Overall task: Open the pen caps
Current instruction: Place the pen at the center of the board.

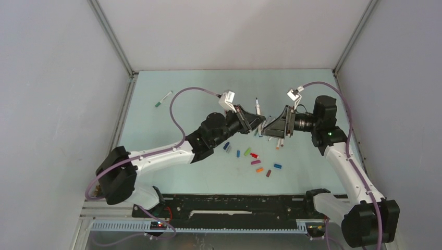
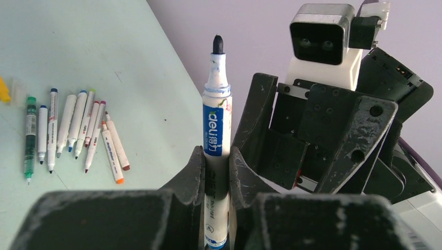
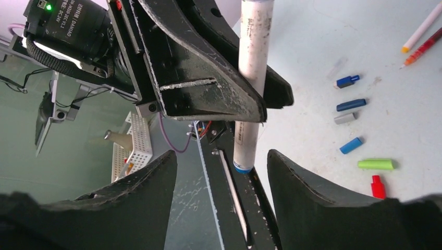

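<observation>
My left gripper (image 1: pixel 256 121) (image 2: pixel 216 153) is shut on a white pen (image 2: pixel 217 120) with a blue label, held above the table. Its dark tip is bare and carries no cap. My right gripper (image 1: pixel 270 127) (image 3: pixel 221 177) faces it at close range, open and with the pen's end between its fingers (image 3: pixel 323 198), not yet gripped. The pen's blue-ringed end (image 3: pixel 243 165) hangs just inside the right jaws. Loose pen caps lie on the table: green (image 1: pixel 247 151) (image 3: pixel 376 164), red (image 1: pixel 254 155) (image 3: pixel 378 186), magenta (image 1: pixel 256 162), orange (image 1: pixel 259 169), blue (image 1: pixel 278 166) (image 3: pixel 351 145) and grey (image 3: pixel 345 118).
A row of uncapped pens (image 2: pixel 78 130) lies on the pale green table (image 1: pixel 172 130), partly under the grippers in the top view. One pen with a green cap (image 1: pixel 163 99) lies alone at the back left. Grey walls enclose the table.
</observation>
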